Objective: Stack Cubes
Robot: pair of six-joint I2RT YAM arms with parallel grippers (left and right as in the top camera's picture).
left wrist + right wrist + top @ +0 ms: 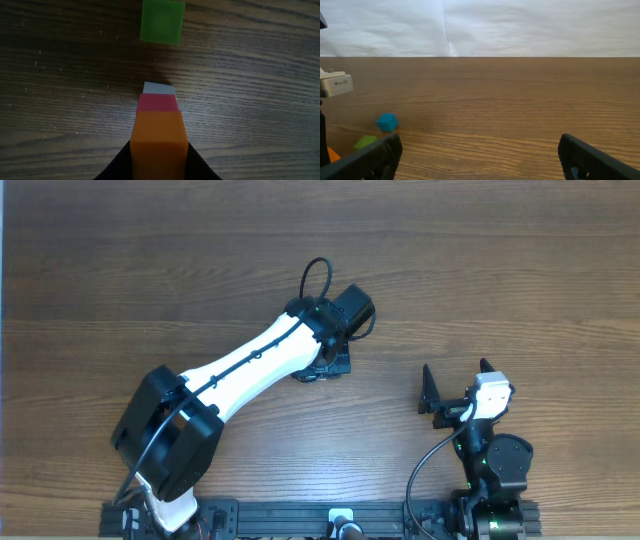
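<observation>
My left gripper [159,162] is shut on an orange cube [159,142], with a dark finger on each side of it. Directly under the orange cube are a red cube [157,102] and, beneath that, a pale blue-grey cube [159,88]. I cannot tell whether the orange cube touches the red one. A green cube [161,21] lies on the table just beyond this stack. In the top view the left gripper [325,366] is at the table's middle, its arm covering the cubes. My right gripper [455,383] stands open and empty near its base.
In the right wrist view a blue cube [387,122] and the green cube [366,142] lie on the wooden table [510,100], off to the side of my open right gripper [480,147]. A white wall rises behind the table's far edge.
</observation>
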